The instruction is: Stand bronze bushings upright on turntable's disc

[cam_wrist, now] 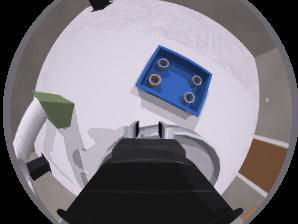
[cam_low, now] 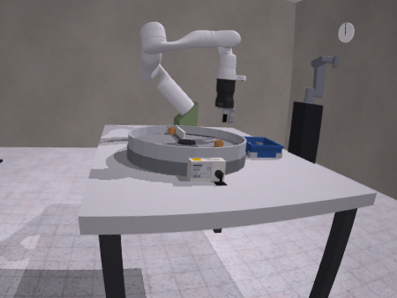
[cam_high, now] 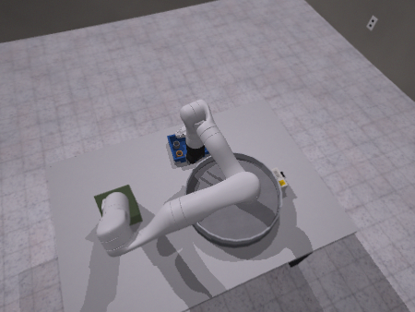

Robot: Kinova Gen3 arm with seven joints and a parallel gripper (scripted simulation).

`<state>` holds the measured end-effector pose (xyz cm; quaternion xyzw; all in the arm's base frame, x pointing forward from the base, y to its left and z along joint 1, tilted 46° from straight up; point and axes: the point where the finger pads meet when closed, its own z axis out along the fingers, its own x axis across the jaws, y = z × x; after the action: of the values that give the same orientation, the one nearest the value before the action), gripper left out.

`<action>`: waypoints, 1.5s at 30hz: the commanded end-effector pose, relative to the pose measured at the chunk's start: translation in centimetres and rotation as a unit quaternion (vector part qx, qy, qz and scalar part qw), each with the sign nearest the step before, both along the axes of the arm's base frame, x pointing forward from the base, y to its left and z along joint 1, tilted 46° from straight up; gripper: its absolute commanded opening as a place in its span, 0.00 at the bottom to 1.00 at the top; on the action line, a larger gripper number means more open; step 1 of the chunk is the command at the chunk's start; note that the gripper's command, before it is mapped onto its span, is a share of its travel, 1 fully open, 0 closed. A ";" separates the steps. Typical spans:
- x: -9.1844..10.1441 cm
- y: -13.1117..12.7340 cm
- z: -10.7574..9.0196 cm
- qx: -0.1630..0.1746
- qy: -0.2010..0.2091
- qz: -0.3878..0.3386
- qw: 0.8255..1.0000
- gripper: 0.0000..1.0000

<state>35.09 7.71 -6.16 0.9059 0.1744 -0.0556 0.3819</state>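
The blue crate [cam_high: 171,140] [cam_low: 266,152] [cam_wrist: 175,93] holds one bronze bushing [cam_high: 179,156] [cam_wrist: 154,85] in a corner, standing on end. Several steel bushings are with it: one [cam_high: 176,147] [cam_wrist: 163,68] near the bronze one, another [cam_wrist: 196,84] and a third [cam_wrist: 188,102] at the opposite end. On the turntable's disc [cam_high: 219,222] [cam_low: 154,136] [cam_wrist: 202,156] stand two bronze bushings, one [cam_low: 171,130] at the far side and one [cam_low: 219,144] nearer, right of the dark hub [cam_low: 186,142]. My gripper [cam_low: 228,116] [cam_wrist: 148,127] is open and empty, high above the table beside the crate. Its fingertips are hidden in the top view.
A raised wall [cam_high: 236,242] [cam_low: 185,152] rings the disc. A pale bar [cam_low: 180,132] stands over the disc by the far bronze bushing. A white box [cam_high: 279,177] [cam_low: 205,170] sits outside the wall. The green block [cam_high: 131,203] [cam_low: 190,116] [cam_wrist: 59,111] is at the arm's base.
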 end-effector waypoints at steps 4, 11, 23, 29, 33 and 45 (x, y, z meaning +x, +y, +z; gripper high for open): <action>-1.6 4.2 -4.5 -0.006 0.052 0.053 0.997 0.76; -2.3 6.7 -7.1 -0.007 0.083 0.084 0.993 0.76; -2.5 7.6 -7.9 -0.007 0.091 0.095 0.991 0.76; -2.5 7.6 -7.9 -0.007 0.092 0.095 0.991 0.76; -2.5 7.6 -7.9 -0.007 0.092 0.095 0.991 0.76; -2.5 7.6 -7.9 -0.007 0.092 0.095 0.991 0.76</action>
<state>32.48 15.22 -13.98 0.8752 0.2904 -0.1046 0.3725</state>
